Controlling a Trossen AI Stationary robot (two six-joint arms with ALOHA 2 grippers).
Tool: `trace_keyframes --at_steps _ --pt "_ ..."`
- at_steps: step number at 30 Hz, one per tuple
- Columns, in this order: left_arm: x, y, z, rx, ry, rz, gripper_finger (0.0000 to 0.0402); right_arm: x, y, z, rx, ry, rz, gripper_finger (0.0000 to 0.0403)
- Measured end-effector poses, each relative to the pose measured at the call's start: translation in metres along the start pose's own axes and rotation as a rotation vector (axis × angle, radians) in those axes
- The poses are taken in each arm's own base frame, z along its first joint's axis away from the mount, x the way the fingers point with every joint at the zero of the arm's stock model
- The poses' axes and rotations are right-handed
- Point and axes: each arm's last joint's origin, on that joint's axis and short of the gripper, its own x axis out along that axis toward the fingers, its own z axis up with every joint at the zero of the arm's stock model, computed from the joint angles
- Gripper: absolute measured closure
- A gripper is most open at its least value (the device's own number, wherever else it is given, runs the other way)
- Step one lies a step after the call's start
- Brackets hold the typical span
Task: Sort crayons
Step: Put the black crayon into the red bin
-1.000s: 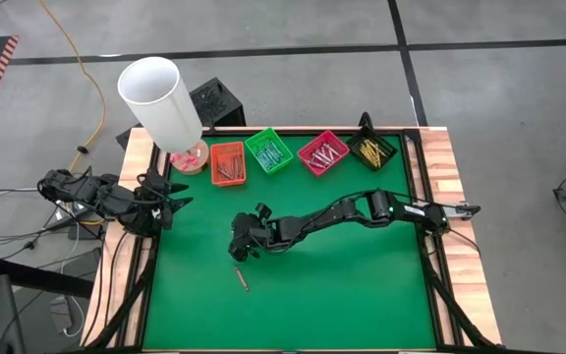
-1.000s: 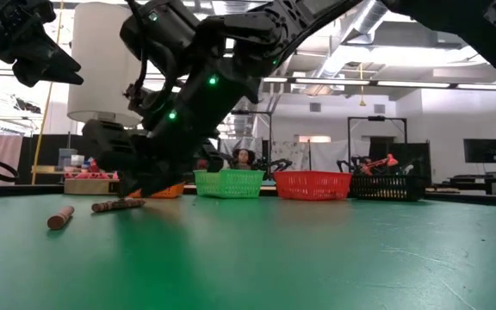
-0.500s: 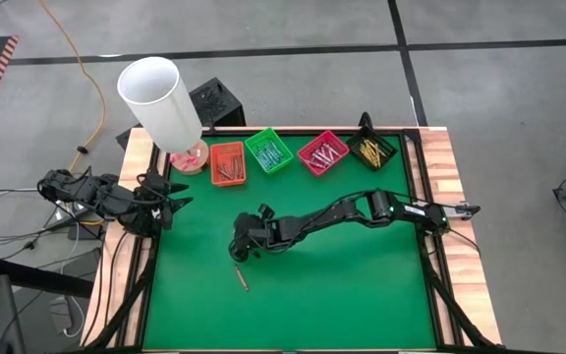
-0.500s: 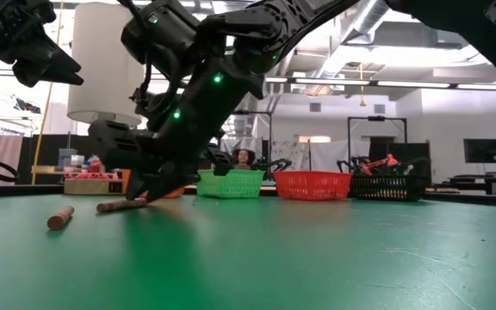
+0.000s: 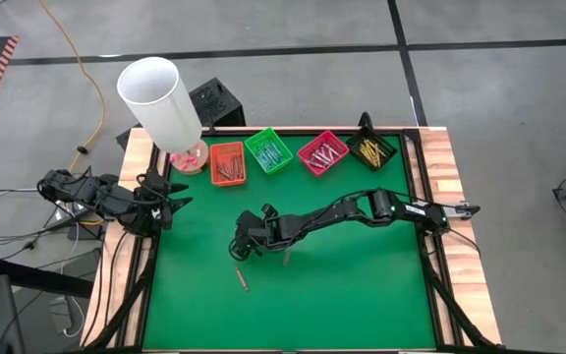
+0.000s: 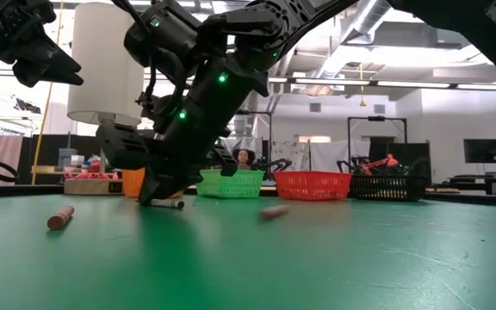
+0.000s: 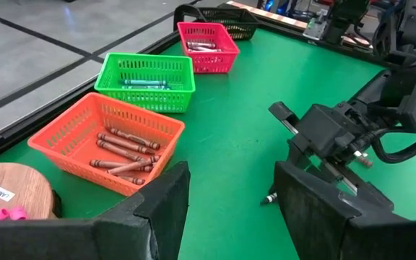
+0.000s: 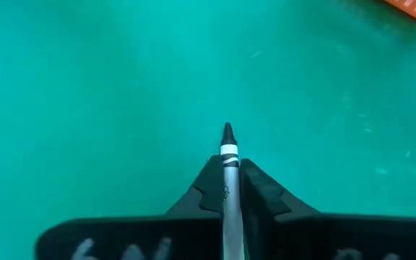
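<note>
While the two dark fingers (image 8: 262,195) of the right gripper (image 8: 227,189) are closed on a grey crayon (image 8: 229,170), its black tip points out in front of them, low over the green table (image 8: 85,87). In the high view this right gripper (image 5: 245,245) is near the middle of the table, a little toward the left arm's side, and in the low view the held crayon (image 6: 167,203) lies almost flat, just at the mat. Two other crayons lie loose on the mat: a brown crayon (image 5: 242,278) near the gripper, toward the front edge, and a second loose crayon (image 5: 286,258) just beside the right arm. At the far edge stand four trays in a row, the orange tray (image 7: 107,141) with brown crayons, the green tray (image 7: 146,79), the pink tray (image 5: 322,152) and the black tray (image 5: 372,149), each with crayons inside. The left gripper (image 5: 168,201) waits at the left edge of the table with its fingers (image 7: 161,202) apart, holding nothing.
</note>
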Motion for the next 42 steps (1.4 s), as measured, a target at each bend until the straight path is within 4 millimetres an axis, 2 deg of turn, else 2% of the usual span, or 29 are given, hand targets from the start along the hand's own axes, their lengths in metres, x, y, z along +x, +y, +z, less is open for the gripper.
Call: trace_keyframes --at_steps 4,10,18,22,35,42 --pt "0.000 0.000 0.000 0.000 0.000 0.000 0.0210 -0.001 0.001 0.000 -0.017 0.001 0.004 0.0395" --pt "0.000 0.000 0.000 0.000 0.000 0.000 0.0210 -0.006 0.001 0.003 -0.036 -0.007 0.016 0.0398" --pt "0.000 0.000 0.000 0.000 0.000 0.000 0.0210 -0.035 -0.003 0.027 -0.114 -0.057 0.001 0.0400" --pt "0.000 0.000 0.000 0.000 0.000 0.000 0.0210 -0.048 -0.016 0.042 -0.133 -0.064 -0.056 0.0400" --pt "0.000 0.000 0.000 0.000 0.000 0.000 0.0210 -0.084 -0.060 0.064 -0.211 0.053 -0.253 0.0401" --pt "0.000 0.000 0.000 0.000 0.000 0.000 0.0210 -0.109 -0.104 0.076 -0.218 0.110 -0.348 0.0401"
